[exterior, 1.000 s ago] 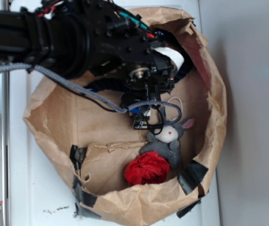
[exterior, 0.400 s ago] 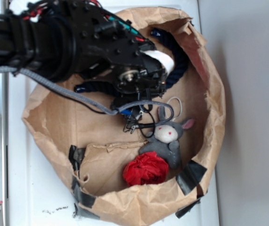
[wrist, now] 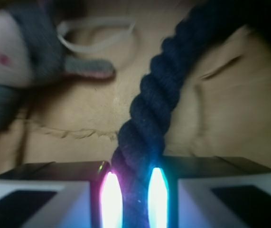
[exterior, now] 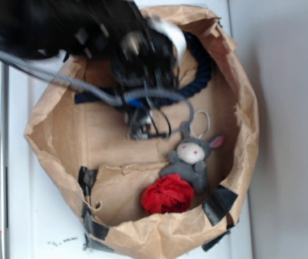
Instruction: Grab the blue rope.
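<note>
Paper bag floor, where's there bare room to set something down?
Free: the left floor of the paper bag, between its wall and the gripper, down to the torn flap edge. Crowded: the blue rope up top; plush bunny and red ball lower right.

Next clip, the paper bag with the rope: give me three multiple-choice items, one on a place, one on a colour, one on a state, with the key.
1. Where does the plush toy lie?
A. Inside the paper bag
B. On the white table outside it
C. On the arm

2. What colour is the crumpled ball beside the toy?
A. Green
B. Red
C. Yellow

3. How does the blue rope stand to the gripper?
A. Far off
B. It runs between the fingers
C. Hidden under the toy

Key: A, the bag's walls ring it; B, plainly red; B, the wrist view shows it between both.
</note>
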You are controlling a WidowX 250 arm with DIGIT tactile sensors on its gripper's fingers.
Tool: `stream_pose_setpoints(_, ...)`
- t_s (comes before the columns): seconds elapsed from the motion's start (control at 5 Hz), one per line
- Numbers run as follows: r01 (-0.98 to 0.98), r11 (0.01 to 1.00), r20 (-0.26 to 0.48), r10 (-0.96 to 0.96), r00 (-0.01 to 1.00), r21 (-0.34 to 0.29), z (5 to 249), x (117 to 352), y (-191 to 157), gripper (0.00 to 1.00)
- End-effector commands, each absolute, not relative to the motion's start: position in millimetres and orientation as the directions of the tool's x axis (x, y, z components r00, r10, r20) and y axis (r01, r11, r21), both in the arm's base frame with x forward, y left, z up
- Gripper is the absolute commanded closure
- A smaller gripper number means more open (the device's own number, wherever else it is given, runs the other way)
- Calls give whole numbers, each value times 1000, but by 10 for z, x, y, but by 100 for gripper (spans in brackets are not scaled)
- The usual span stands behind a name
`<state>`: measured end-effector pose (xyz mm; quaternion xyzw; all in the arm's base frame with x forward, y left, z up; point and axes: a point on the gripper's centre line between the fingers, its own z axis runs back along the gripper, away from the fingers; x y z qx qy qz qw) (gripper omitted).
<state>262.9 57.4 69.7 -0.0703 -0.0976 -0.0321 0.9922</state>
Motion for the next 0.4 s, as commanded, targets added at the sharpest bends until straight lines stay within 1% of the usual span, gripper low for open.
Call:
stream_pose_setpoints(0.0,63,985,320,-8,947,-161,1320,2681,737,100)
stream_pose_setpoints(0.2,69,987,314,-20,949,-145,1353,2686,714,100)
